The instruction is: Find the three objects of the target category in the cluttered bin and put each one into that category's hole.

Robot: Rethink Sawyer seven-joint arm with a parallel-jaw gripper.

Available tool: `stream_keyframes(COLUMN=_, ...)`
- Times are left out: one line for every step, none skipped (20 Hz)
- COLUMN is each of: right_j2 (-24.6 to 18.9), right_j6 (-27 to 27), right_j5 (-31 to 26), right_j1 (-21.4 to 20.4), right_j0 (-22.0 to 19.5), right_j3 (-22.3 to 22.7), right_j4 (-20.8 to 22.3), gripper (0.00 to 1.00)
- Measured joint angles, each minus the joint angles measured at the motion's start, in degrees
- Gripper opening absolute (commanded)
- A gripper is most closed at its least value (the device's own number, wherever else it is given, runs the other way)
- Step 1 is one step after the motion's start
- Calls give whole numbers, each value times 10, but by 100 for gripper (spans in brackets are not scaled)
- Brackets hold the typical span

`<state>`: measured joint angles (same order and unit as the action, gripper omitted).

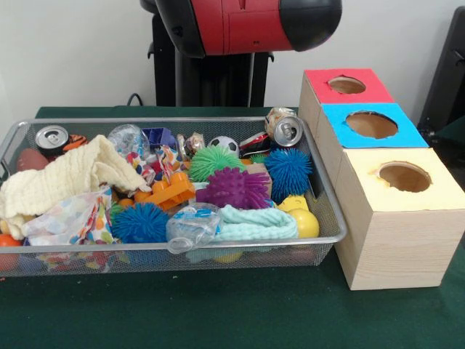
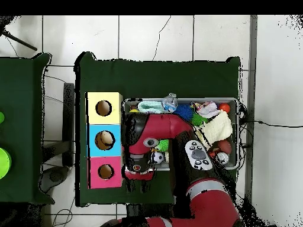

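Note:
The cluttered bin (image 1: 182, 247) is a wide wire-mesh basket on the green table, full of mixed objects. It holds spiky balls in purple (image 1: 234, 187), blue (image 1: 288, 171) and green (image 1: 211, 161), two drink cans (image 1: 52, 137) (image 1: 287, 131), a cream cloth (image 1: 65, 178), a crushed clear bottle (image 1: 192, 225), a small soccer ball (image 1: 225, 145) and a yellow ball (image 1: 304, 222). Three boxes with round holes stand beside it: red (image 1: 378, 91), blue (image 1: 407, 134) and yellow (image 1: 429, 196). In the overhead view the gripper (image 2: 137, 177) sits at the bin's robot-side end beside the red box (image 2: 93, 177). The arm hides much of the bin (image 2: 237, 118).
In the front view only a red and black arm link (image 1: 247, 25) shows at the top, above the bin's far side. A teal cloth (image 1: 254, 224) and an orange toy (image 1: 168, 193) also lie in the bin. A second green table (image 2: 21, 127) stands to the left in the overhead view.

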<state>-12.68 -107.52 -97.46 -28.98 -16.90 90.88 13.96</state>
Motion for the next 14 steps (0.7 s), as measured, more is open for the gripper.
stream_keyframes(right_j2=0, right_j6=0, right_j5=2, right_j1=-1, right_j0=0, right_j3=0, right_j4=0, gripper=100)
stream_keyframes(right_j2=0, right_j6=0, right_j5=5, right_j1=-1, right_j0=0, right_j3=0, right_j4=0, gripper=100)
stream_keyframes(right_j2=0, right_j6=0, right_j5=5, right_j1=-2, right_j0=0, right_j3=0, right_j4=0, gripper=100)
stream_keyframes(right_j2=1, right_j6=0, right_j5=5, right_j1=-2, right_j0=0, right_j3=0, right_j4=-1, gripper=100)
stream_keyframes(right_j2=1, right_j6=0, right_j5=6, right_j1=-2, right_j0=1, right_j3=0, right_j4=-1, gripper=100)
stream_keyframes(right_j2=2, right_j6=0, right_j5=6, right_j1=-2, right_j0=1, right_j3=0, right_j4=-2, gripper=100)
stream_keyframes(right_j2=2, right_j6=0, right_j5=6, right_j1=-2, right_j0=1, right_j3=0, right_j4=-2, gripper=100)
stream_keyframes(right_j2=3, right_j6=0, right_j5=6, right_j1=-3, right_j0=2, right_j3=0, right_j4=-2, gripper=100)
stream_keyframes(right_j2=4, right_j6=0, right_j5=6, right_j1=-3, right_j0=2, right_j3=1, right_j4=-3, gripper=100)
stream_keyframes(right_j2=5, right_j6=0, right_j5=6, right_j1=-3, right_j0=2, right_j3=1, right_j4=-3, gripper=100)
stream_keyframes(right_j2=6, right_j6=0, right_j5=6, right_j1=-3, right_j0=3, right_j3=1, right_j4=-3, gripper=100)
stream_keyframes(right_j2=7, right_j6=0, right_j5=6, right_j1=-3, right_j0=4, right_j3=1, right_j4=-3, gripper=100)
stream_keyframes(right_j2=8, right_j6=0, right_j5=6, right_j1=-3, right_j0=4, right_j3=1, right_j4=-3, gripper=100)
stream_keyframes(right_j2=9, right_j6=0, right_j5=6, right_j1=-3, right_j0=5, right_j3=1, right_j4=-3, gripper=100)
